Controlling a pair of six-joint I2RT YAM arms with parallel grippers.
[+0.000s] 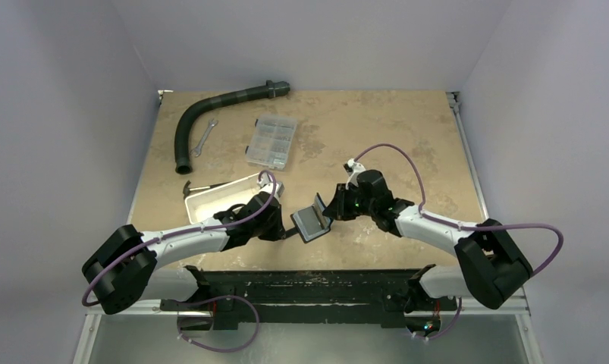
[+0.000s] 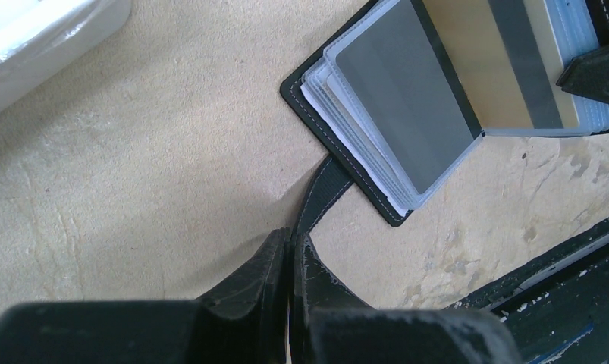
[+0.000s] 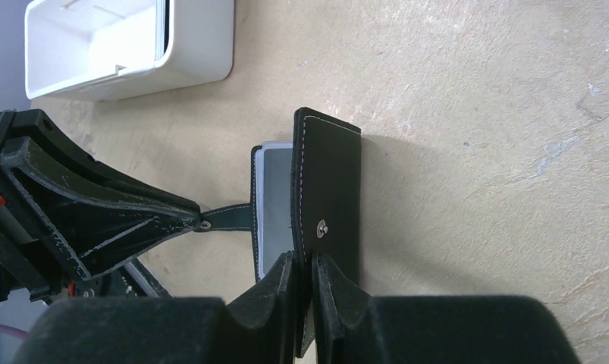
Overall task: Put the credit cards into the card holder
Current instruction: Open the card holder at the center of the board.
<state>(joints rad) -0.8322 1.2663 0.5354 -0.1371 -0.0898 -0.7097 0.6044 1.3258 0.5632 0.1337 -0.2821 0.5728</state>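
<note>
Soft, even overhead light is falling on the mottled beige worktop (image 1: 346,129), and the plain walls (image 1: 58,76) are taking a lavender tint. The small black folding case (image 3: 335,189) is casting a broad, soft shadow toward three o'clock in the right wrist view. In the left wrist view the white rectangular plastic tray (image 2: 58,38) is blowing out at eleven o'clock, and the black left hand (image 2: 292,239) is blurring at six.

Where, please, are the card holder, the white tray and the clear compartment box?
card holder (image 3: 335,174): right wrist view, black outer cover.
white tray (image 3: 202,38): right wrist view, outer wall.
clear compartment box (image 1: 271,142): top view, lid.
</note>
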